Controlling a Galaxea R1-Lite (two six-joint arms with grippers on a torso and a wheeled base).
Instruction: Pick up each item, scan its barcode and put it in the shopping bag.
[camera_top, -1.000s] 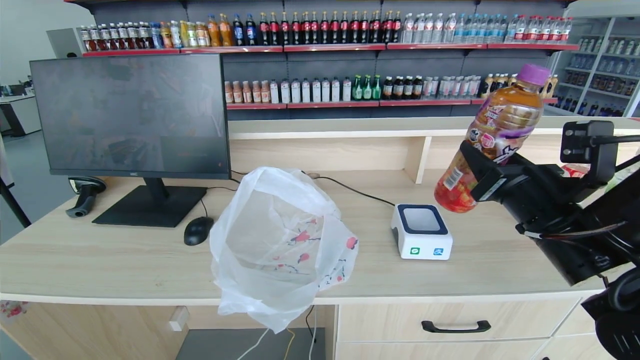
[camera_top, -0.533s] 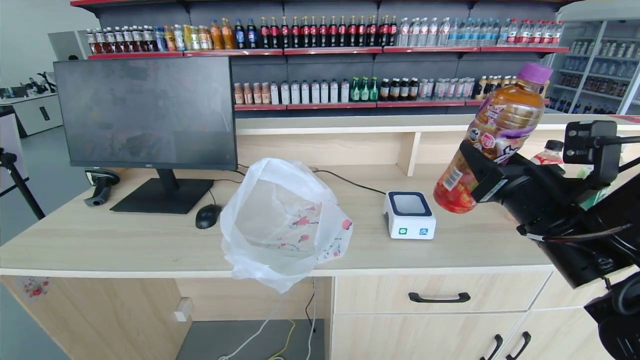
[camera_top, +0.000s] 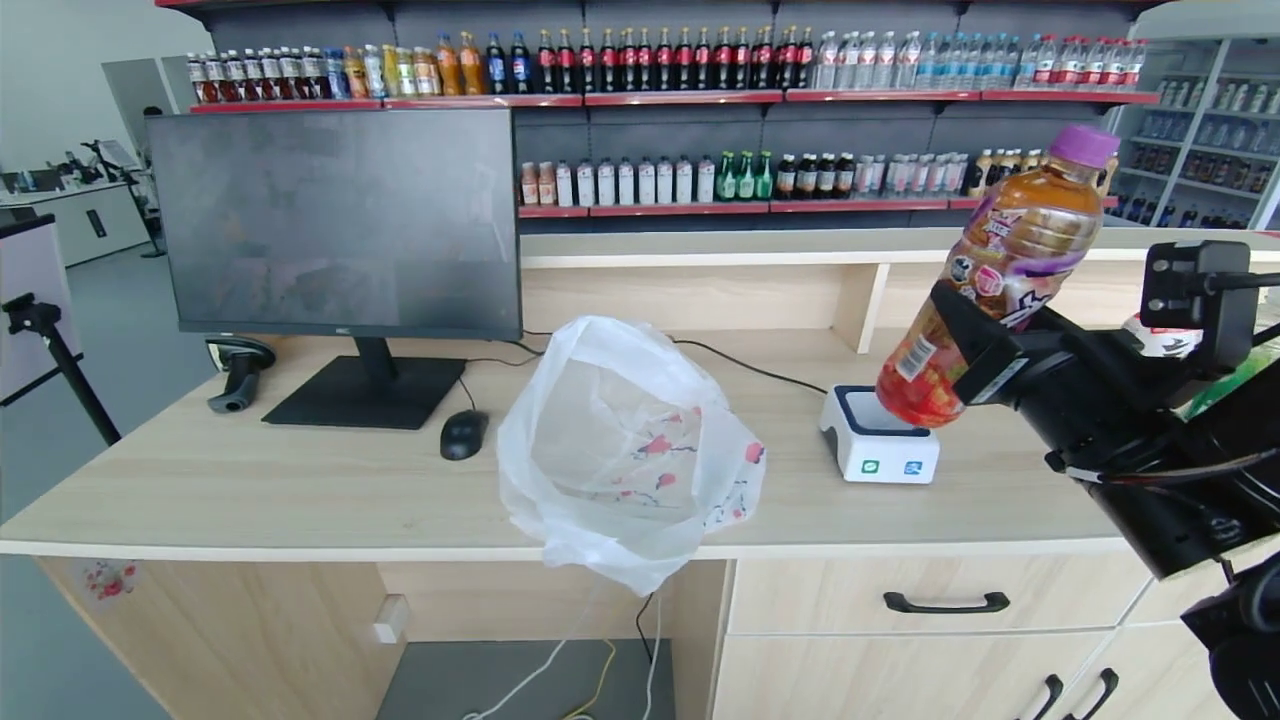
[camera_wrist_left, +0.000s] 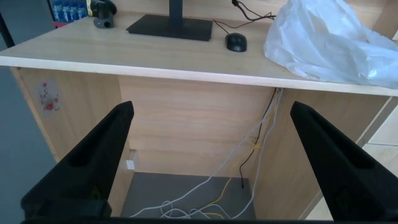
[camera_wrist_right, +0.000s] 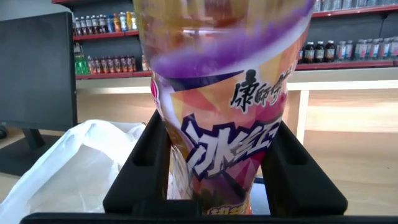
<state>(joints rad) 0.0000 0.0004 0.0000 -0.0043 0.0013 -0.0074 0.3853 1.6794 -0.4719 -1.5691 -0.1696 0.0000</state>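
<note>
Wooden counter (camera_top: 250, 490) with monitor (camera_top: 340, 220), mouse (camera_top: 463, 435), shopping bag (camera_top: 625, 450) (white), scanner (camera_top: 885, 462)

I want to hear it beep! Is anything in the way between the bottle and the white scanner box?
Nothing visible. The bottle, gripped by the right end effector, hangs close by the scanner with open space between them. The shopping bag sits farther left.

A black flat-screen monitor (camera_top: 340, 225) (screen dark) stood on the pale wooden counter (camera_top: 250, 490), a black computer mouse (camera_top: 463, 436) beside its base.
</note>
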